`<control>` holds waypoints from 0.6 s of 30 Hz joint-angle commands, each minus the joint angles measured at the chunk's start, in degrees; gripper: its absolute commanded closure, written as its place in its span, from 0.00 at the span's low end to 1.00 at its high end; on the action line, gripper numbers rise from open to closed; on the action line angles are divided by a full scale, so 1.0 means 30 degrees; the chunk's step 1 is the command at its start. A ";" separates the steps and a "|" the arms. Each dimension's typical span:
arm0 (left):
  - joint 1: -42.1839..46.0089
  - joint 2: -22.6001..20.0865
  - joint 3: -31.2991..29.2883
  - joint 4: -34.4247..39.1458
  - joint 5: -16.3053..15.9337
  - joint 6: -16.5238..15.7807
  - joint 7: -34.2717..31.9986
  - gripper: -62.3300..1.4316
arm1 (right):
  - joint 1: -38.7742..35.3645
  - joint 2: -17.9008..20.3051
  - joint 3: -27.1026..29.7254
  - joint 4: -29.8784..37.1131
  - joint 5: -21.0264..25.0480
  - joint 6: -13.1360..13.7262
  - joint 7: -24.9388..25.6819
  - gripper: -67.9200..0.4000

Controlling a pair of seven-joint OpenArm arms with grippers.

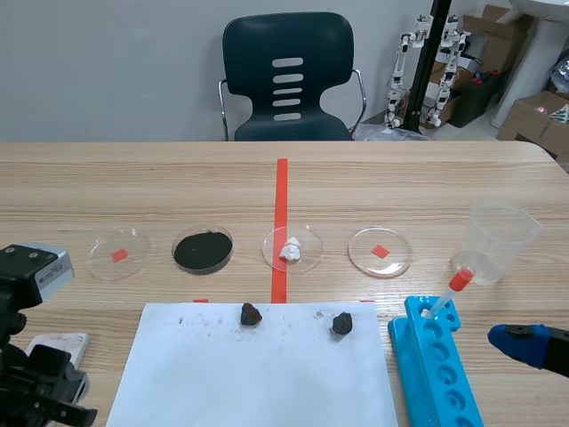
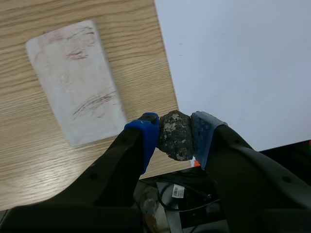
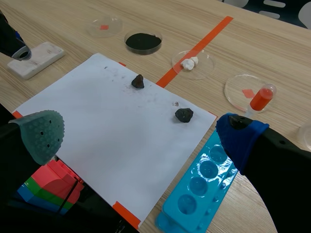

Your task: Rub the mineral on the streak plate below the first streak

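Observation:
My left gripper [image 2: 175, 126] is shut on a dark, speckled mineral [image 2: 176, 141], held above the table's front edge beside the white paper [image 2: 233, 58]. The white streak plate [image 2: 75, 80] lies ahead of the gripper and to one side, apart from the mineral; it bears faint dark streaks near its far end [image 2: 77, 52] and a longer one nearer me [image 2: 95, 103]. In the scene view the plate [image 1: 55, 345] lies beside the left arm [image 1: 36, 374]. My right gripper [image 3: 141, 136] hangs open beside the blue well tray, holding nothing.
Two more dark minerals [image 1: 251, 314] [image 1: 342, 324] rest on the paper [image 1: 258, 374]. Behind it stand several petri dishes [image 1: 203, 250] in a row and a plastic cup [image 1: 500, 240]. A blue well tray [image 1: 436, 369] with a red-capped dropper [image 1: 449, 292] lies at the right.

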 commanded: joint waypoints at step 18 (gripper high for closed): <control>-0.2892 0.0102 -0.1144 -0.5923 -0.1370 -0.1217 -0.0182 0.84 | 0.0015 -0.0015 0.0051 0.0466 0.0146 0.0066 0.0291 0.00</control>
